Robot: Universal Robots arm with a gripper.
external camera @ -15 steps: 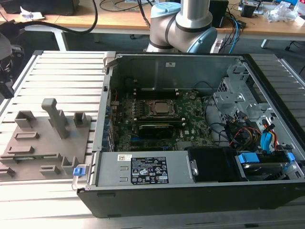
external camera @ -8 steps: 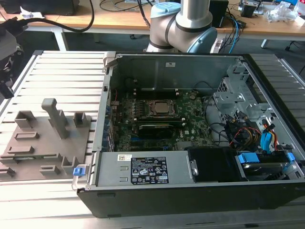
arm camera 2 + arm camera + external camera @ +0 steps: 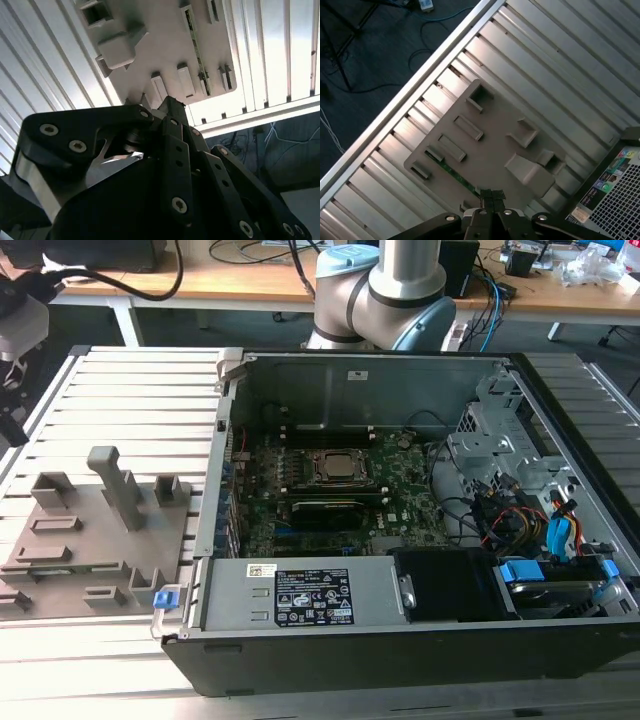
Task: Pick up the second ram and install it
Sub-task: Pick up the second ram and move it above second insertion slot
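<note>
Exterior view, listed from its left to its right.

1. Holder plate (image 3: 90, 545): grey, with upright blocks, resting on the slatted table (image 3: 130, 390).
2. Computer case (image 3: 400, 660): open, with the motherboard (image 3: 400, 490) exposed. It stands beside the plate, towards the exterior view's right.
3. Arm's base (image 3: 380, 290): behind the case.

Gripper (image 3: 492, 196): in both wrist views you have it hovering over the holder plate. The fingers are drawn narrow, with nothing between them.

Second ram (image 3: 451, 171): a thin green stick standing on edge in a slot of the holder plate, not lifted.

Relation that matters: in the first wrist view the stick's long axis runs straight towards your fingertips, and its near end is just beside them. In the second wrist view the second ram (image 3: 196, 50) stretches away from the tips and sits a little to one side of them, apart. You have one arm only, so no choice of hand arises.

Labels:
- A dark label (image 3: 315, 598) sits on the power supply, with a small white one beside it.
- Coloured stickers (image 3: 612, 172) sit on the case in the first wrist view.
- No wording is recorded for either.
</note>
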